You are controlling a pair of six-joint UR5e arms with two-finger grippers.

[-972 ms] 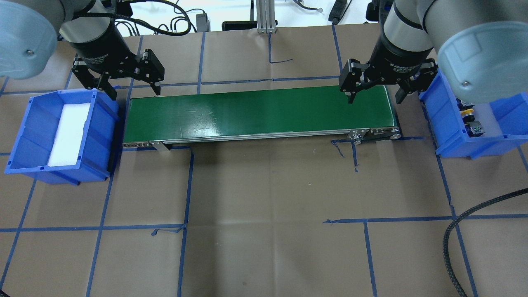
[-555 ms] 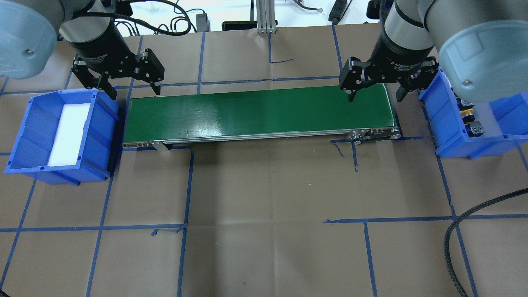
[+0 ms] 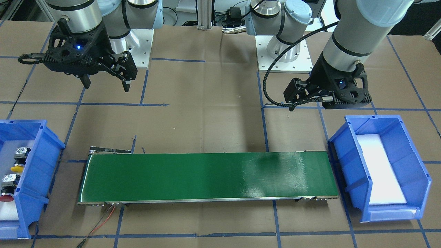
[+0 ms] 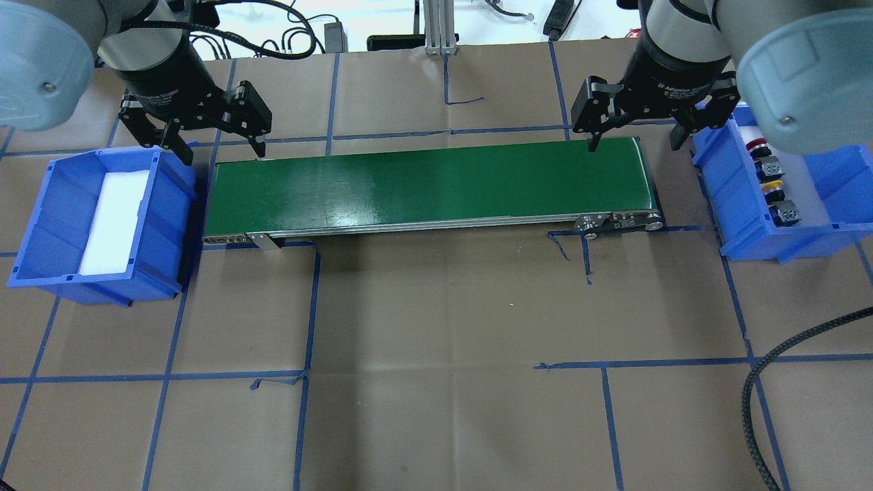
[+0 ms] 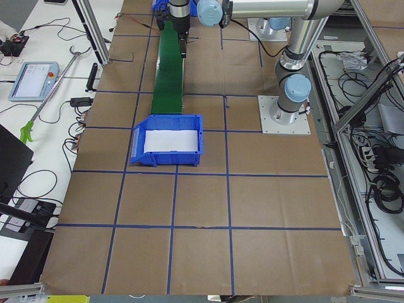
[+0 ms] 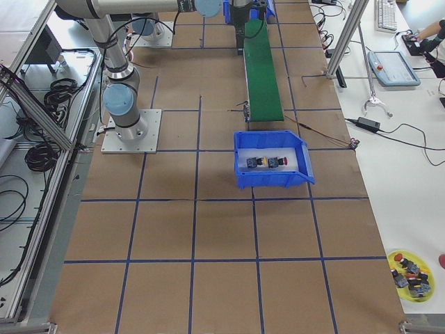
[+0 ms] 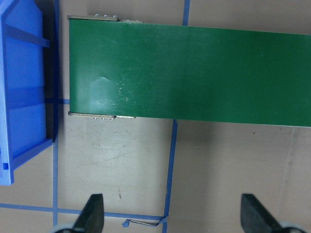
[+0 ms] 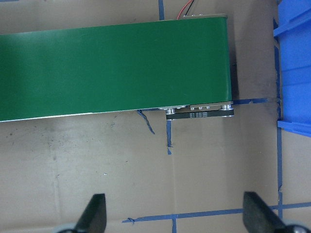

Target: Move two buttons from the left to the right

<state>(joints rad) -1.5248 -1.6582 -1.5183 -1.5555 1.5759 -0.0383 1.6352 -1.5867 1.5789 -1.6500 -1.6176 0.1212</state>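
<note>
Partly covered bin [image 4: 771, 244], red button [image 4: 762, 155], yellow button [image 4: 779, 201]

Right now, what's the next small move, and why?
Probably just lift the right gripper clear and stop. The yellow button and red button both lie in the right bin, the left bin shows only white foam, and the left gripper is open too, holding nothing.

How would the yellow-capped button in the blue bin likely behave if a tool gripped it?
The yellow-capped button is probably stiff, given its blocky body. Lying on its side, that flat-sided body likely resists rolling. The rounded cap might slip; the body seems safer to grip.
</note>
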